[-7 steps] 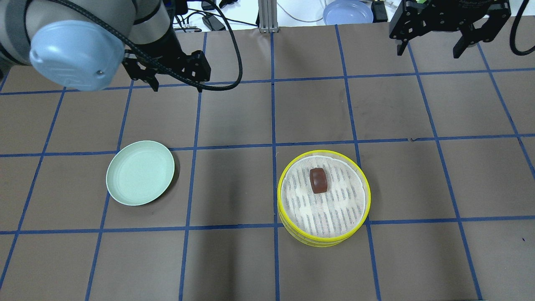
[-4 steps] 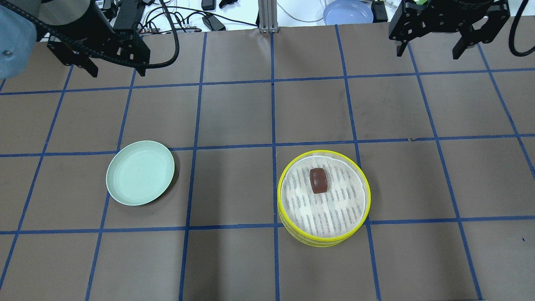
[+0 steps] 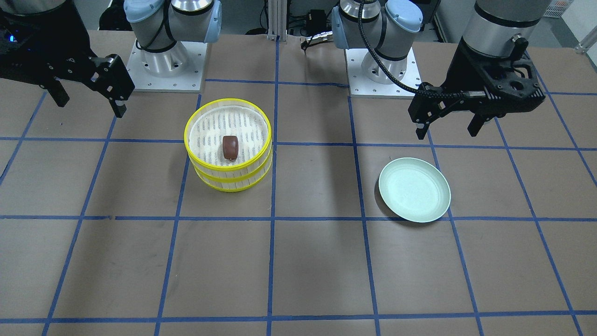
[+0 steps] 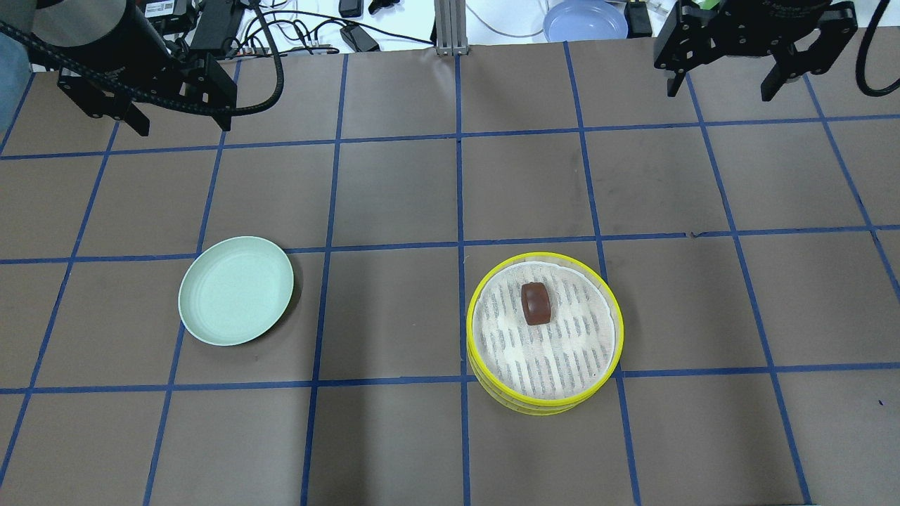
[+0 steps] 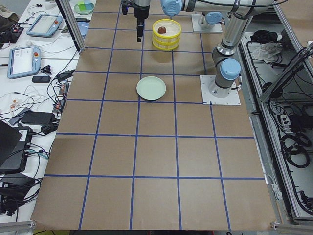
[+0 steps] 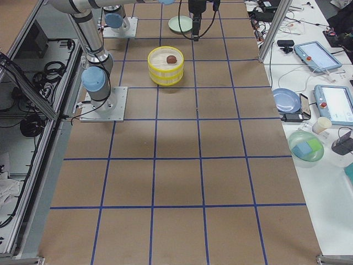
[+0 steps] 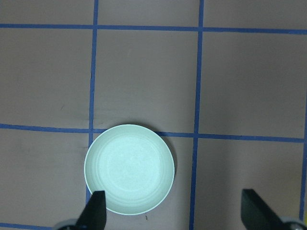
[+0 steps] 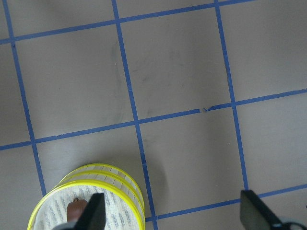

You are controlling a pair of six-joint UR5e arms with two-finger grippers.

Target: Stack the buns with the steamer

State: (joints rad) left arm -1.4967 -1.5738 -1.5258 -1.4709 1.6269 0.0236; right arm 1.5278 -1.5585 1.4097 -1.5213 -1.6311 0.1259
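The steamer [image 4: 469,330] is two yellow-rimmed trays stacked one on the other, right of the table's middle; it also shows in the front view [image 3: 228,173] and the right wrist view [image 8: 120,175]. The dark reddish-brown bun [image 4: 536,303] lies on the top tray's slatted floor [image 3: 230,147]. The pale cream bun is hidden. My left gripper [image 4: 184,126] is open and empty, raised at the far left, beyond the pale green plate [image 4: 236,290]. My right gripper [image 4: 721,90] is open and empty, raised at the far right, away from the steamer.
The green plate [image 7: 129,168] is bare and lies left of the middle. A blue plate [image 4: 585,20] and cables lie beyond the table's far edge. The arm bases [image 3: 168,70] stand at the robot's side. Blue tape lines grid the brown table.
My left arm has swung from over the table's left-middle back to the far left corner, its gripper still open. The right arm, steamer, bun and plate have not moved.
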